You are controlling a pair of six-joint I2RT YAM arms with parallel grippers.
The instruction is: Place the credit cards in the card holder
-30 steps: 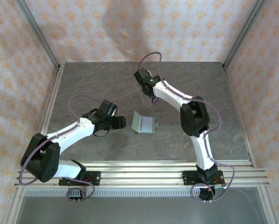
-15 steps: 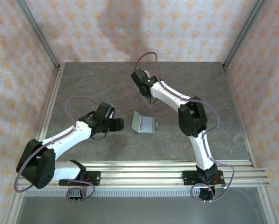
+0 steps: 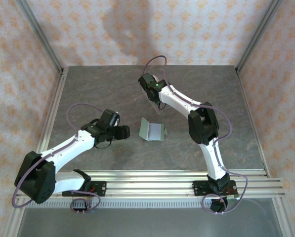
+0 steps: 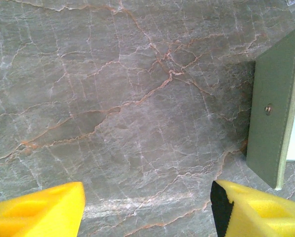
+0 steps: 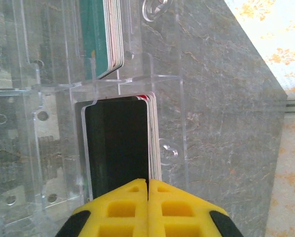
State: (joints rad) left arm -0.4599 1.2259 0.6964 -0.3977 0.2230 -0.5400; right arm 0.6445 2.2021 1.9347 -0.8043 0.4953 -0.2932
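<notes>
The right fingers (image 5: 127, 202) are pressed together, yellow pad against yellow pad, where a second ago they stood apart. Their tips sit at the near edge of a stack of credit cards (image 5: 118, 148) with a dark card on top, standing in a compartment of the clear stand (image 5: 53, 123). Whether a card is pinched in the seam between them cannot be told. A second stack with a green face (image 5: 100, 34) fills the compartment beyond. Seen from above, the right arm (image 3: 182, 101) reaches toward the far middle of the counter (image 3: 226, 128), its wrist a little further left than it was a second ago. The left fingers (image 4: 38, 210) stand apart as before, with only bare counter between them. The card holder (image 4: 273, 118) lies just beyond the right-hand one, a sage-green flap with a small snap stud and a pale inner edge showing. From above, the card holder (image 3: 152, 131) rests open between the two arms, in the same spot as in the earlier pictures and well apart from the stand. The left arm (image 3: 73, 140) has drawn its elbow back toward the near left corner, and its fingers have shifted slightly away from the card holder.
</notes>
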